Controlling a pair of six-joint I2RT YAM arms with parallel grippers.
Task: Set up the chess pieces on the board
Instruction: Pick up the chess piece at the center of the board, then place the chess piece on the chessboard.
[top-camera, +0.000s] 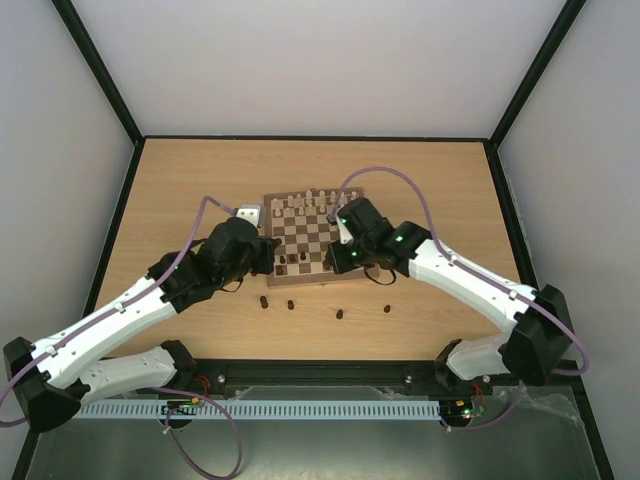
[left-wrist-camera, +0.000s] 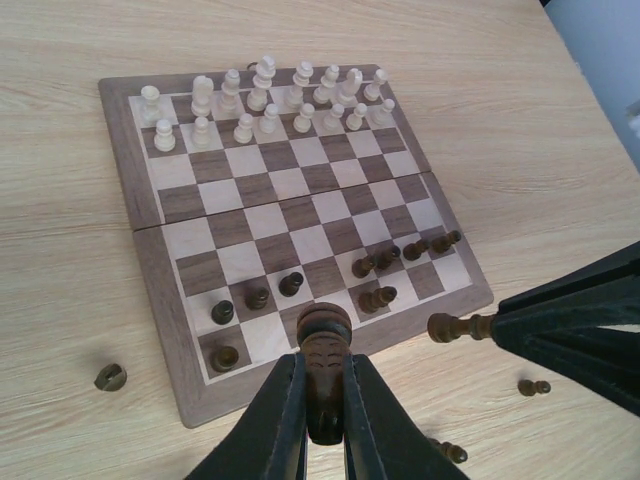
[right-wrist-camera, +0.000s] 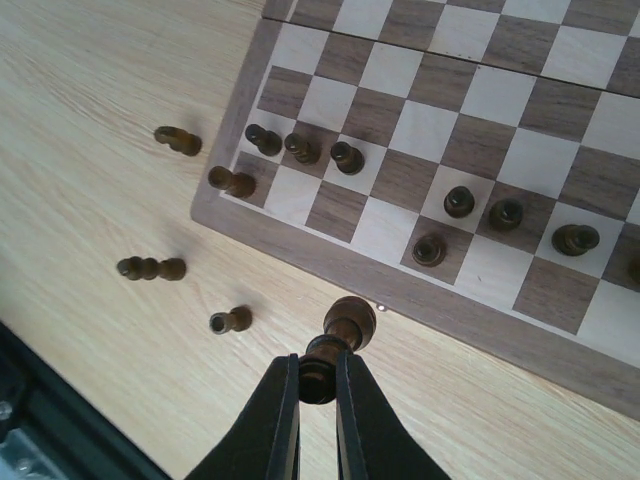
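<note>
The board (top-camera: 312, 205) lies mid-table; it also shows in the left wrist view (left-wrist-camera: 150, 215) and the right wrist view (right-wrist-camera: 480, 300). Cream pieces fill its far rows. Several dark brown pieces (left-wrist-camera: 290, 284) stand on its near rows. My left gripper (left-wrist-camera: 322, 400) is shut on a dark piece (left-wrist-camera: 324, 345), held above the board's near edge. My right gripper (right-wrist-camera: 318, 385) is shut on another dark piece (right-wrist-camera: 345, 325), held above the table just off the board's near edge. Loose dark pieces (right-wrist-camera: 150, 268) lie on the table in front of the board (top-camera: 340, 315).
A small grey-white block (top-camera: 248, 214) sits on the left arm's wrist. The right gripper with its piece shows at the right of the left wrist view (left-wrist-camera: 575, 325). A black rail (top-camera: 320, 375) runs along the table's near edge.
</note>
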